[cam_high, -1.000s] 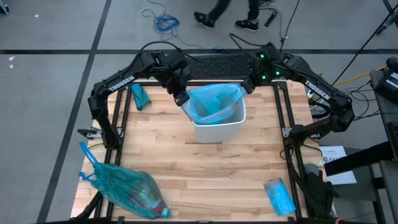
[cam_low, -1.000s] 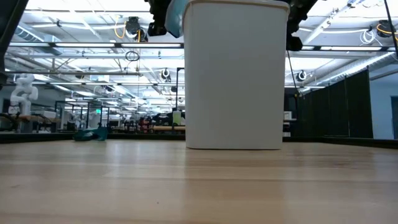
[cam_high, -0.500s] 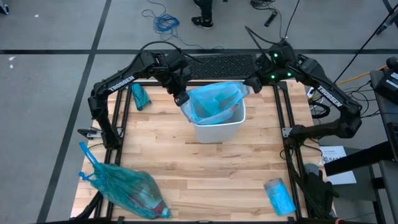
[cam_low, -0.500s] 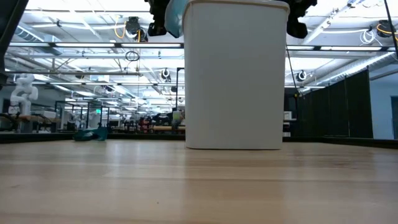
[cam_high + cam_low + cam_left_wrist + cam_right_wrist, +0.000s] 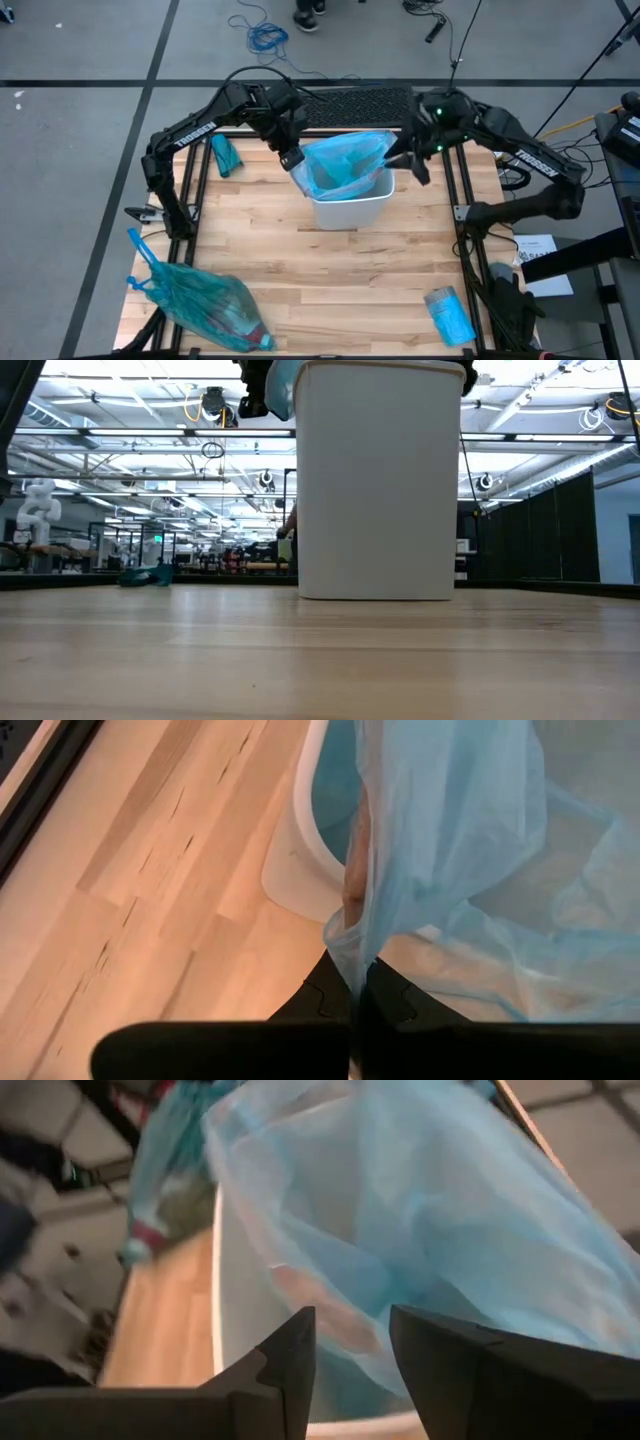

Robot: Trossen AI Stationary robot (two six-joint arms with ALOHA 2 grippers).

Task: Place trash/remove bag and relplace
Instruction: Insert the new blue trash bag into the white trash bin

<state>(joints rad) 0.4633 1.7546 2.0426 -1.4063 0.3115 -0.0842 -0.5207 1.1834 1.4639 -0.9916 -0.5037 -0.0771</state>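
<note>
Overhead: white bin at far centre of desk, blue liner draped in it; full tied bag near left. Left gripper pinched on liner's left edge. Right wrist: right gripper parted, empty, beside liner. Film is light, floppy, tearable; grab bunched rim.

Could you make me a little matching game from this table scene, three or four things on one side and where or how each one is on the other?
Things:
1. white bin
2. tied full bag
3. left gripper
4. right gripper

States:
A. open, beside the bin's rim
B. lying at a table corner
C. shut on the blue liner
D. upright, mid-table

Pairs: 1-D, 2-B, 3-C, 4-A
</note>
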